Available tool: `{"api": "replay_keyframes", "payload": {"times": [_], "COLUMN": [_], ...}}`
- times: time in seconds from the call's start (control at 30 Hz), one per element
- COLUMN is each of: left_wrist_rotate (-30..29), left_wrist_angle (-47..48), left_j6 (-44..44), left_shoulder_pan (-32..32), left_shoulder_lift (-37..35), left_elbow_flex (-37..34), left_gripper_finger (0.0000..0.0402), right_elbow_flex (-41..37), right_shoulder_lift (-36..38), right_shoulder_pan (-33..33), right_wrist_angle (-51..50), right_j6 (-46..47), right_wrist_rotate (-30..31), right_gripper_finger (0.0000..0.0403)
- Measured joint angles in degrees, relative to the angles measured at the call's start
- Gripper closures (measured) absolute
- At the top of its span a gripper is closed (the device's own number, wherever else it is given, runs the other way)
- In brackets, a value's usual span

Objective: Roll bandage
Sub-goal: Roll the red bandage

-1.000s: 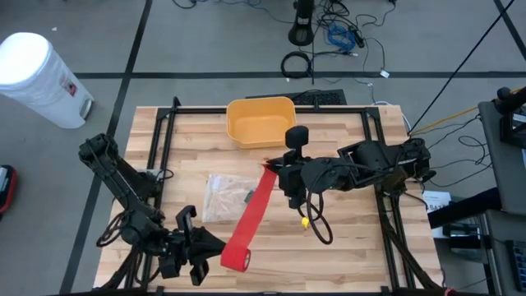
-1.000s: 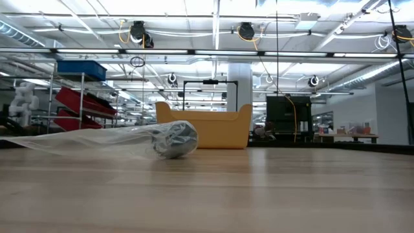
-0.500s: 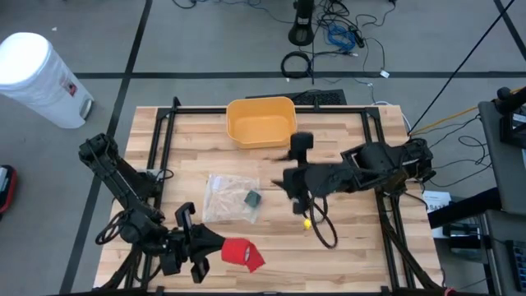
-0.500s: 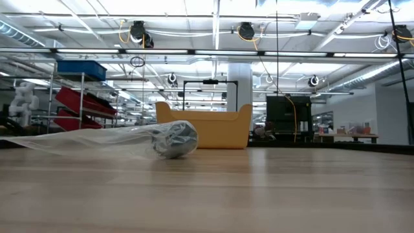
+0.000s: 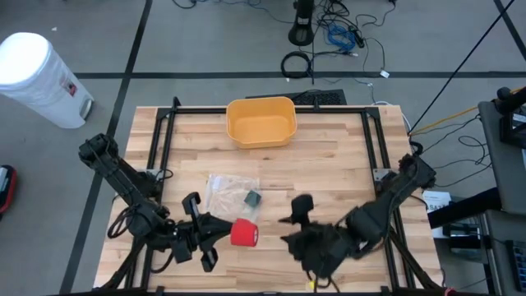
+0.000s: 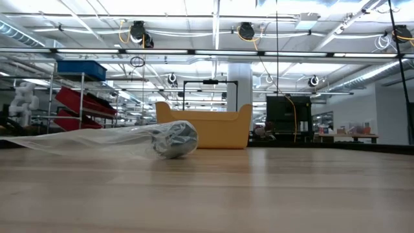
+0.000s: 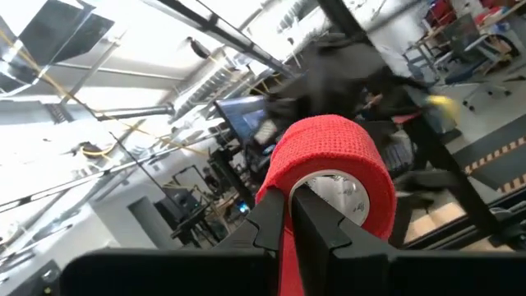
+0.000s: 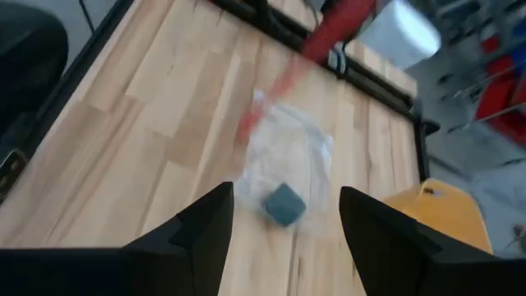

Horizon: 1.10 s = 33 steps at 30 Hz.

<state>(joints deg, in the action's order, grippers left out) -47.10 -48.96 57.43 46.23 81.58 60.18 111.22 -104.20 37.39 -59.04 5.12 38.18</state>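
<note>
Open right hand [image 8: 286, 215] above plastic bag [image 8: 288, 160] holding grey block [image 8: 284, 203]

The bandage roll [image 5: 243, 233] was seen in bright red, with a woven texture and a pale inner core visible in the left wrist view [image 7: 327, 174]. The bin [image 5: 261, 121] was coloured yellow-orange. The table [image 5: 329, 168] was made up of light wooden planks. The bag [image 5: 228, 196] was clear, and a dark grey-green block [image 5: 251, 198] was enclosed in it.
</note>
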Motion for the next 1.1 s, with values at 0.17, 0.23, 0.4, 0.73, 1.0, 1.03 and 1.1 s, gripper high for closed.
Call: {"api": "replay_keyframes", "payload": {"times": [0.17,0.23,0.4,0.73,1.0,1.03,1.1], "left_wrist_rotate": [0.1,0.2,0.8,6.4,6.4,6.4,6.4], "left_wrist_angle": [0.2,0.5,0.7,5.5,10.1,10.7,12.0], "left_j6": [-0.4,-1.2,-1.9,-7.6,-8.3,-9.2,-11.0], "left_shoulder_pan": [-1.4,-1.8,-1.8,-3.7,-6.2,-6.4,-7.0], "left_shoulder_lift": [0.0,0.0,0.0,0.0,0.0,0.0,0.0], "left_elbow_flex": [0.0,0.0,0.0,0.0,0.0,0.0,0.0], "left_gripper_finger": [0.0382,0.0382,0.0382,0.0382,0.0382,0.0382,0.0382], "right_elbow_flex": [-9.7,-12.6,-22.2,-57.3,-69.3,-68.8,-66.6], "right_shoulder_lift": [0.0,0.4,3.6,11.9,12.2,12.2,12.2], "right_shoulder_pan": [2.5,2.6,1.5,-2.4,-7.1,-7.0,-6.4], "right_wrist_angle": [11.6,11.8,15.5,60.2,91.6,93.5,94.7], "right_j6": [-0.7,2.6,9.1,3.9,-8.7,-11.8,-18.0], "right_wrist_rotate": [3.5,3.2,2.9,2.2,-6.1,-6.8,-7.1], "right_gripper_finger": [0.0196,0.0196,0.0196,0.0196,0.0196,0.0196,0.0196]}}
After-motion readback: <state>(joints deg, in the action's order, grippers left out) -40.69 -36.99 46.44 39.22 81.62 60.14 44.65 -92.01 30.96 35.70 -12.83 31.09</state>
